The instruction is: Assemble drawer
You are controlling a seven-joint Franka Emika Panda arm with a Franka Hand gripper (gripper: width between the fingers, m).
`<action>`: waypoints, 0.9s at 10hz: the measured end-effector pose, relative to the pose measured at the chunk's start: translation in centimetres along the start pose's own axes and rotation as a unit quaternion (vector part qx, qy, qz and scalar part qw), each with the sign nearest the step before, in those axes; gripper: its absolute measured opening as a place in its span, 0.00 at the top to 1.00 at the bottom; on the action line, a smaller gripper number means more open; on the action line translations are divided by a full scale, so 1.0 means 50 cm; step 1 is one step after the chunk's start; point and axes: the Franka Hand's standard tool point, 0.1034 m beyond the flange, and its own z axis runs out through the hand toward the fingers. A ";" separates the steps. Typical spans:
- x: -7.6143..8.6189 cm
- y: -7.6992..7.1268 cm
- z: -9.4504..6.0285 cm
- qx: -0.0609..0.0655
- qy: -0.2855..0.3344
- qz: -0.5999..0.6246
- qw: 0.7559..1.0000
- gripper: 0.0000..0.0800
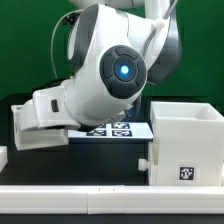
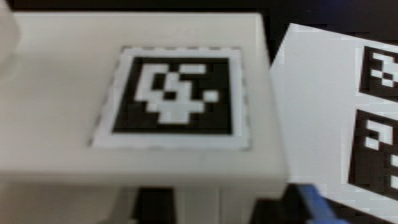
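A white drawer tray [image 1: 40,118] sits tilted under my arm at the exterior view's left, partly hidden by the arm. In the wrist view its tagged face [image 2: 175,92] fills most of the picture, very close. My gripper [image 2: 214,206] shows only as blurred shapes at the picture's edge, pressed against the tray's edge and still closing on it. In the exterior view the gripper is hidden behind the arm. The large white cube-like casing [image 1: 186,140] stands upright at the exterior view's right, its open side up and a tag on its front lower corner.
The marker board [image 1: 112,128] lies flat between the tray and the casing and also shows in the wrist view [image 2: 347,100]. A white rail [image 1: 110,195] runs along the table's front edge. A green wall stands behind.
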 end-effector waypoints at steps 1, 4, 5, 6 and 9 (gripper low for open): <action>0.000 -0.003 -0.005 0.000 0.002 -0.008 1.000 0.92; -0.019 -0.040 -0.078 0.029 0.047 -0.025 0.998 0.96; -0.026 -0.043 -0.112 0.047 0.097 -0.022 0.994 0.96; -0.026 -0.031 -0.139 0.050 0.133 -0.020 0.990 0.96; -0.015 -0.023 -0.146 0.037 0.231 -0.016 0.972 0.96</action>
